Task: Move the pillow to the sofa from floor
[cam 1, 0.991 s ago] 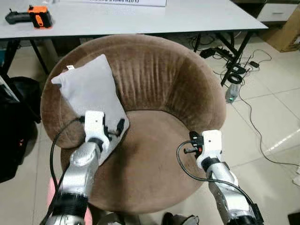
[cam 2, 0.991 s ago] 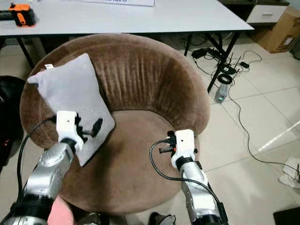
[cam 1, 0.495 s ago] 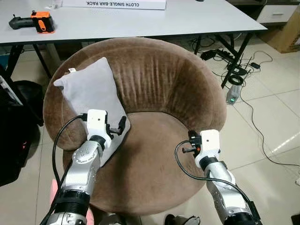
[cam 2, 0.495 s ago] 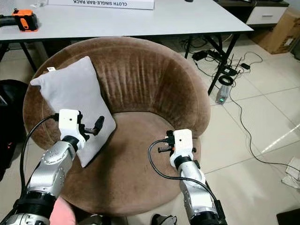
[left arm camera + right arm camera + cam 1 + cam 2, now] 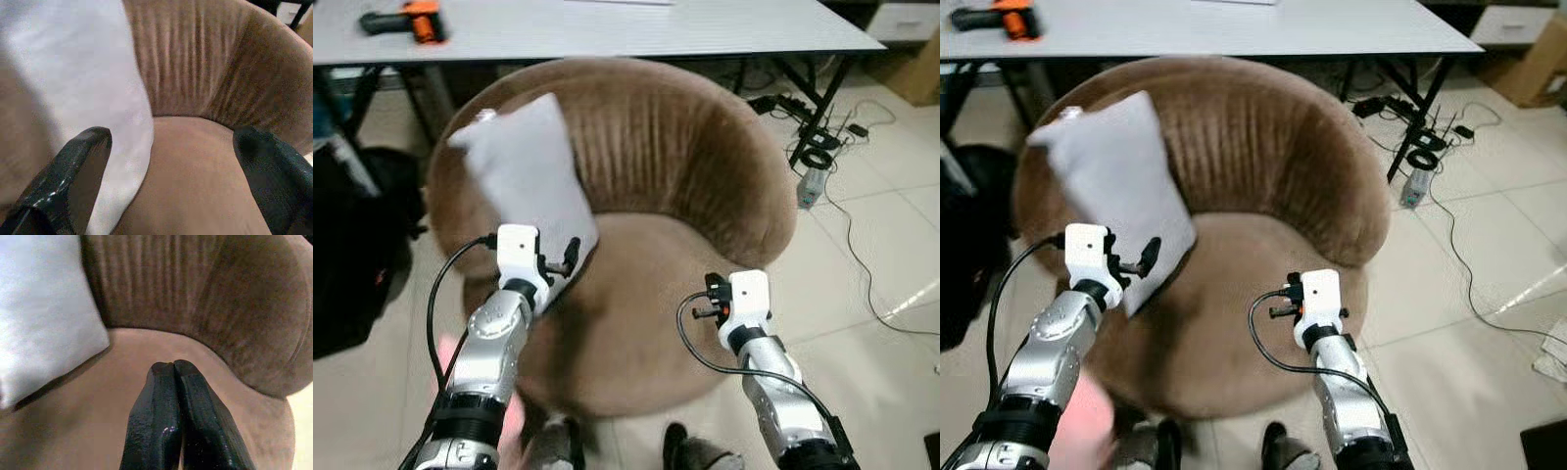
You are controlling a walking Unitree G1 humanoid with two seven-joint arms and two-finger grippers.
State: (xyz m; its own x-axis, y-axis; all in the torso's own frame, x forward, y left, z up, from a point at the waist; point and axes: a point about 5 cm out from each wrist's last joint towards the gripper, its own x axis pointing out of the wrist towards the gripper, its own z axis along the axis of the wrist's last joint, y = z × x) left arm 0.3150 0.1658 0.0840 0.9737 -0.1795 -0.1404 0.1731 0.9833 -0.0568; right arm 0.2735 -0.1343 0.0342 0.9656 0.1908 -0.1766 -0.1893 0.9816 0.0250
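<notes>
A light grey pillow (image 5: 524, 171) leans upright against the left inner wall of a round brown velvet sofa chair (image 5: 685, 166). My left gripper (image 5: 171, 142) is open at the pillow's lower edge, with one black finger (image 5: 80, 156) beside the fabric and nothing between the fingers. The same gripper (image 5: 553, 262) hovers over the seat's left side. My right gripper (image 5: 173, 369) is shut on nothing above the front right of the seat, also seen from the head (image 5: 710, 299).
A white table (image 5: 607, 24) stands behind the sofa chair with an orange and black tool (image 5: 421, 15) on it. A black bag (image 5: 352, 255) sits on the floor at the left. Cables and a bottle (image 5: 813, 162) lie on the tiles at the right.
The whole picture has shifted and blurred, so the camera has moved. The pillow still leans on the sofa chair, and both grippers keep their places and states.
</notes>
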